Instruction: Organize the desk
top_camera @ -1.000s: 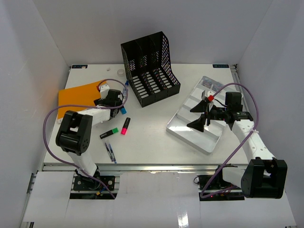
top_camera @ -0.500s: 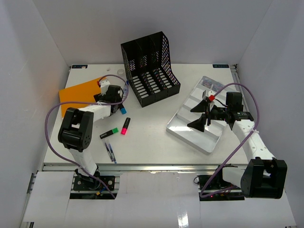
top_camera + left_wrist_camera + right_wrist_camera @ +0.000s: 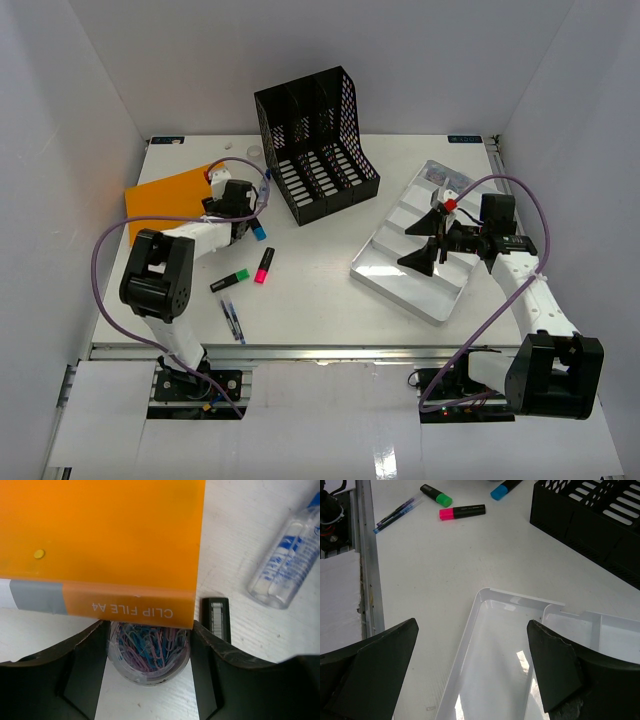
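The white desk (image 3: 320, 250) carries loose stationery. My left gripper (image 3: 218, 186) is at the orange clip file (image 3: 165, 195), far left. In the left wrist view its fingers (image 3: 85, 670) press both sides of a clear round tub of coloured paper clips (image 3: 150, 655), which lies partly under the file's edge (image 3: 105, 540). My right gripper (image 3: 425, 248) hangs open and empty over the silver compartmented tray (image 3: 395, 275). In the right wrist view it (image 3: 472, 665) is above the tray's long near compartment (image 3: 495, 650).
A black mesh file rack (image 3: 315, 140) stands at the back middle. Blue (image 3: 258, 232), pink (image 3: 264, 265) and green (image 3: 230, 281) highlighters and pens (image 3: 232, 320) lie left of centre. A clear tube (image 3: 285, 565) and a small black bar (image 3: 216, 617) lie beside the file. The aluminium rail (image 3: 320, 352) runs along the near edge.
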You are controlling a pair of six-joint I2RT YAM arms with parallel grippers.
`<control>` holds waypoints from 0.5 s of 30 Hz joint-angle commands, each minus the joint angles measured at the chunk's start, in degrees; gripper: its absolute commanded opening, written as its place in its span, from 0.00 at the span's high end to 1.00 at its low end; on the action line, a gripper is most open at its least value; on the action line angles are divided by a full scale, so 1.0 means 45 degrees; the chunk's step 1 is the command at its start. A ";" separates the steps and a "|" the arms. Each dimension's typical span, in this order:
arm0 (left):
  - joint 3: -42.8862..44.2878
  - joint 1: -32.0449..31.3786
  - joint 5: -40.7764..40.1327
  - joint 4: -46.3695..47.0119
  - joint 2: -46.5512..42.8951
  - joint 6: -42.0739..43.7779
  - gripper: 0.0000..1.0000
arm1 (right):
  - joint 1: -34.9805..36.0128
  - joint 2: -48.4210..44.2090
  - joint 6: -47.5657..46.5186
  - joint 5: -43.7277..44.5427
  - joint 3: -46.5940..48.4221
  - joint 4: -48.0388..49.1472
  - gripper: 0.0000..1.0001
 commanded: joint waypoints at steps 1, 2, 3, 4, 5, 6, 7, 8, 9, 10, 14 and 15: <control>-0.0183 0.0058 0.1208 -0.0335 -0.2104 -0.0329 0.64 | -0.0061 -0.0105 -0.0574 -0.0280 0.0048 -0.0373 0.04; -0.0203 0.0064 0.1567 -0.0405 -0.2475 -0.0375 0.67 | -0.0057 -0.0088 -0.0743 -0.0221 0.0054 -0.0483 0.04; -0.0203 0.0076 0.1978 -0.0498 -0.2817 -0.0434 0.70 | -0.0056 -0.0064 -0.0896 -0.0174 0.0066 -0.0589 0.04; -0.0203 0.0061 0.2369 -0.0595 -0.3115 -0.0459 0.71 | -0.0056 -0.0028 -0.1051 -0.0134 0.0084 -0.0737 0.04; -0.0190 0.0058 0.3104 -0.0768 -0.3544 -0.0541 0.73 | -0.0030 0.0044 -0.1220 -0.0115 0.0113 -0.0959 0.04; -0.0193 0.0058 0.3852 -0.0930 -0.3918 -0.0671 0.75 | 0.0036 0.0109 -0.1405 -0.0079 0.0136 -0.1174 0.03; -0.0209 0.0058 0.4571 -0.1076 -0.4241 -0.0824 0.76 | 0.0124 0.0166 -0.1599 -0.0031 0.0152 -0.1375 0.03; -0.0246 0.0058 0.5339 -0.1211 -0.4544 -0.0995 0.77 | 0.0266 0.0210 -0.1766 0.0063 0.0155 -0.1542 0.03; -0.0367 0.0058 0.6305 -0.1305 -0.4760 -0.1238 0.78 | 0.0623 0.0203 -0.1824 0.0341 0.0105 -0.1565 0.02; -0.0488 0.0058 0.7272 -0.1398 -0.4976 -0.1481 0.80 | 0.0979 0.0197 -0.1883 0.0619 0.0056 -0.1588 0.02; -0.1157 0.0058 1.0542 -0.1330 -0.5484 -0.2353 0.83 | 0.2282 -0.0203 -0.1263 0.2054 -0.0364 -0.0610 0.02; -0.1253 0.0058 1.1076 -0.1162 -0.5447 -0.2462 0.83 | 0.2470 -0.0334 -0.0940 0.2255 -0.0409 -0.0414 0.02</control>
